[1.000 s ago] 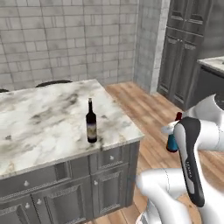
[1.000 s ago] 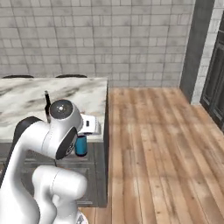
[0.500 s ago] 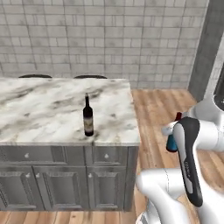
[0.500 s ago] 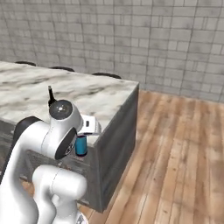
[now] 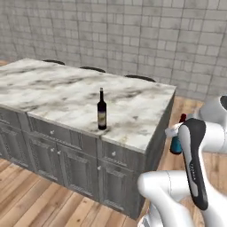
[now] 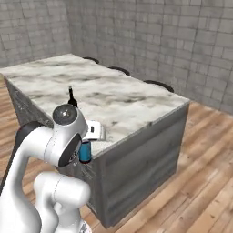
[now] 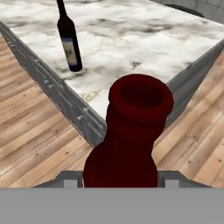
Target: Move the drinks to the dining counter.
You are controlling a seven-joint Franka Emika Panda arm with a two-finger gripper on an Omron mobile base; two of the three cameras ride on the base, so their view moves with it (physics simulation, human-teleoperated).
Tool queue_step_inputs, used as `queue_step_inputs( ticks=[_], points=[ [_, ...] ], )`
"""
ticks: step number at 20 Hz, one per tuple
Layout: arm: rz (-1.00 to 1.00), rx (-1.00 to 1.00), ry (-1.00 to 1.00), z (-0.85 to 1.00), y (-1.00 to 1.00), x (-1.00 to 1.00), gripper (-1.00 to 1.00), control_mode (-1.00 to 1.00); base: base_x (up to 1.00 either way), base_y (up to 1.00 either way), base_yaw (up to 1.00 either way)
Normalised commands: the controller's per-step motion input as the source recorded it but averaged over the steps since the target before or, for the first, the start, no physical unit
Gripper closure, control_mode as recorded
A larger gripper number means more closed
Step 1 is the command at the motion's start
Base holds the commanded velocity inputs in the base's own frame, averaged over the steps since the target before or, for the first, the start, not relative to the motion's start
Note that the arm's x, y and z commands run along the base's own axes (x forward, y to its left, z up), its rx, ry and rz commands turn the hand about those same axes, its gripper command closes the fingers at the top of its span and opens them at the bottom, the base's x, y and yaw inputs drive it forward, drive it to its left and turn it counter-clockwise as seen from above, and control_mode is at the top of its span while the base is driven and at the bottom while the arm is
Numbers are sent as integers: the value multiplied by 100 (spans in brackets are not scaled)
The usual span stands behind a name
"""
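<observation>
Off the near corner of the marble desk point(image 5: 66, 91), the hand point(image 5: 177, 135) is holding a small brown-red bottle with a blue label point(image 5: 177, 141) in the air, beside the robot's white arm and over the wooden floor point(image 6: 200, 182). From the hand view the bottle's dark red neck and open mouth point(image 7: 139, 113) are rising straight up between the jaws, which are gripping the body lower down at a middling width. From the right base view the blue label point(image 6: 85, 151) is showing just under the hand point(image 6: 88, 144), level with the desk's edge but apart from it.

Farther in on the marble top, a tall dark wine bottle with a pale label point(image 5: 102, 109) is standing upright, near the front edge above the grey drawers point(image 5: 57, 133). It is well apart from the held bottle. Behind the desk a grey tiled wall point(image 5: 133, 31) is running across the room.
</observation>
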Motion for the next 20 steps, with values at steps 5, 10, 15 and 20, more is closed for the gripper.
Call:
queue_step_inputs(
  ticks=[5,10,15,20],
  points=[
    [0,0,0,0,0,0,100,100,42,-67,82],
    [0,0,0,0,0,0,100,100,16,-80,79],
    [0,0,0,0,0,0,100,100,-47,-94,67],
    [0,0,0,0,0,0,100,100,-30,-100,46]
  ],
)
